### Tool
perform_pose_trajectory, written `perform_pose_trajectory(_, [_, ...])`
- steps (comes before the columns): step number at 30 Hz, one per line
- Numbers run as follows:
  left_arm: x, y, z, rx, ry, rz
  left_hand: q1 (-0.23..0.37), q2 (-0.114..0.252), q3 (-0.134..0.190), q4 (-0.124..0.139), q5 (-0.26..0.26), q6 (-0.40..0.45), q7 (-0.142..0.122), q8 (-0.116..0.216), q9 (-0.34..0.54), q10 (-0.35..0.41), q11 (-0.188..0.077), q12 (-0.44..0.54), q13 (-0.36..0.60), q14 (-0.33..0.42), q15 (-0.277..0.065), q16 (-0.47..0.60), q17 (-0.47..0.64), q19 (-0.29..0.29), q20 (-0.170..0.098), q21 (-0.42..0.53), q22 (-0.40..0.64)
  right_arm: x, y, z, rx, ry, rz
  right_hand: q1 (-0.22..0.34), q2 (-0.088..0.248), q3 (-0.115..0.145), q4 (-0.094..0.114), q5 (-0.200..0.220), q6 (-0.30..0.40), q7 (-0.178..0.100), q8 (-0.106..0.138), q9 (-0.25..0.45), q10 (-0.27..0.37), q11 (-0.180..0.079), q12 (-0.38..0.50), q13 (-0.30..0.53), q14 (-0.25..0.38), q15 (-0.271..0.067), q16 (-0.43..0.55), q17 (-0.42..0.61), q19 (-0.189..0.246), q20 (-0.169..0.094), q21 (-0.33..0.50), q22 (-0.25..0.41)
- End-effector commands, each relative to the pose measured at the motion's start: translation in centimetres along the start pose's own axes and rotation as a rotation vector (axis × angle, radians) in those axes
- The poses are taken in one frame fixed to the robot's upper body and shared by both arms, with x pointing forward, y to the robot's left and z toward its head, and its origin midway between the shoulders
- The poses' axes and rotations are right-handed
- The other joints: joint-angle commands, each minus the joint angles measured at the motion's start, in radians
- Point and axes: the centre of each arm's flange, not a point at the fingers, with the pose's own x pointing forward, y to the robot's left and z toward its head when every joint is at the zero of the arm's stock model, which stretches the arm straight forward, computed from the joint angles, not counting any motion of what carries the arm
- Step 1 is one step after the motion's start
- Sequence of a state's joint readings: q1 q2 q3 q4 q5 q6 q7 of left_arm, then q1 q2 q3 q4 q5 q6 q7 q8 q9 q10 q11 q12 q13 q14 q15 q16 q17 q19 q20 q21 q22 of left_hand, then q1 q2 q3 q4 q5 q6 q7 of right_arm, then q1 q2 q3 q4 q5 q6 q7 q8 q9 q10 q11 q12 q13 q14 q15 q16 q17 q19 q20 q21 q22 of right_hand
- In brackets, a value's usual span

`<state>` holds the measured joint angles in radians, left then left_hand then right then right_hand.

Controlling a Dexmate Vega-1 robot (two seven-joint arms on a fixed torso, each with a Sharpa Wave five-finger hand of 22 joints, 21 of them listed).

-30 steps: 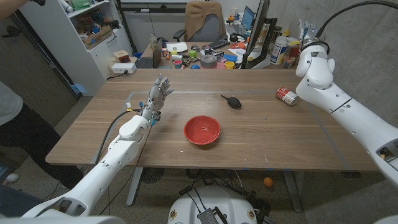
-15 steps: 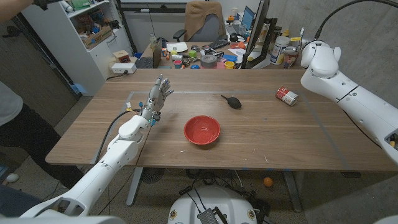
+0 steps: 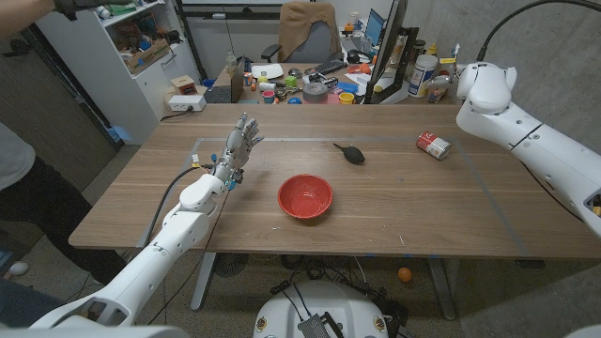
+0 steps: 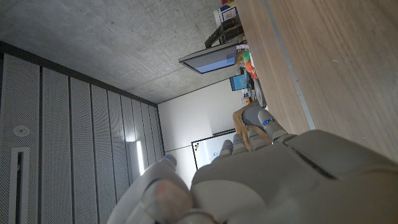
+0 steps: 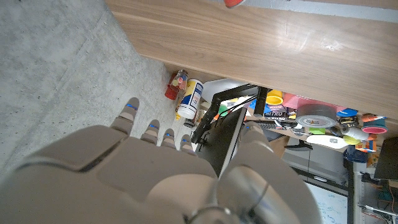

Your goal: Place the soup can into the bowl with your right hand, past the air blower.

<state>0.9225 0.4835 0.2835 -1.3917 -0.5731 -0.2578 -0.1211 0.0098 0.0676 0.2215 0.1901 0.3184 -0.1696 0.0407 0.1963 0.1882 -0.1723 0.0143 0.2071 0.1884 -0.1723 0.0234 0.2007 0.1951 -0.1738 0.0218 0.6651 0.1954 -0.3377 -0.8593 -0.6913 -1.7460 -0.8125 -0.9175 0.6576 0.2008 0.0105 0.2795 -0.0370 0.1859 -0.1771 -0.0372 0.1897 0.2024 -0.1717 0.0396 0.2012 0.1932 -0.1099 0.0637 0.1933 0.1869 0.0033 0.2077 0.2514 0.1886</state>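
Now the right arm (image 3: 526, 131) has moved down.

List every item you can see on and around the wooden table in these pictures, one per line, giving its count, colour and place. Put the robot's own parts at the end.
Soup can: one, red and white, lying on its side near the table's far right corner.
Air blower: one, black, on the table between the can and the bowl.
Bowl: one, red, mid-table, nothing in it.
Table: one, brown wood.
Cluttered desk: one, behind the table, with bright small items.
Person: one, dark clothes, at the left edge.
Left hand: one, grey, fingers apart, above the table's left part.
Right hand: one, grey, fingers apart, holding nothing.
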Motion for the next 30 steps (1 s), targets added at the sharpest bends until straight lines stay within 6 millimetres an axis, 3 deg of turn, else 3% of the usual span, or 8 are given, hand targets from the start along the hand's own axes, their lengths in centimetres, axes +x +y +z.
perform_pose_trajectory(1, [0.0,-0.1,0.0,0.001,-0.002,-0.008,-0.003,0.094,-0.002,-0.004,0.002,-0.226,-0.007,0.001,0.003,-0.222,0.002,0.003,0.005,-0.162,0.002,0.003,0.004,-0.118,0.006,-0.003,0.002,0.9,1.3,0.0,-0.05,0.032,0.05,0.012,-0.015,-0.003,-0.005,0.009,-0.147,0.001,0.008,0.004,-0.078,0.0,0.009,0.004,0.009,-0.004,0.007,0.001,0.016,0.004,0.004,0.001])
perform_pose_trajectory(11, [-0.2,-0.2,-0.2,-0.001,0.007,-0.007,-0.004,0.098,-0.002,-0.002,0.003,-0.225,-0.004,0.001,0.003,-0.22,0.004,0.004,0.005,-0.161,0.006,0.004,0.004,-0.117,0.012,-0.003,0.002,2.0,3.3,0.8,-0.063,0.017,0.088,0.035,-0.017,0.0,-0.02,0.017,-0.151,0.008,0.01,0.003,-0.088,0.006,0.006,0.003,0.006,-0.008,0.002,-0.002,0.028,0.005,0.002,-0.001])
perform_pose_trajectory(30, [-0.1,-0.2,-0.3,-0.001,0.011,-0.002,-0.007,0.106,-0.001,0.002,0.004,-0.223,-0.002,0.001,0.003,-0.218,0.008,0.004,0.005,-0.16,0.009,0.004,0.004,-0.117,0.017,-0.004,0.003,3.7,6.7,1.1,-0.057,0.015,0.197,0.086,-0.006,0.006,-0.049,0.027,-0.103,0.016,0.028,0.002,-0.011,-0.008,0.034,0.003,0.058,-0.032,0.01,-0.006,0.087,-0.001,0.006,-0.003])
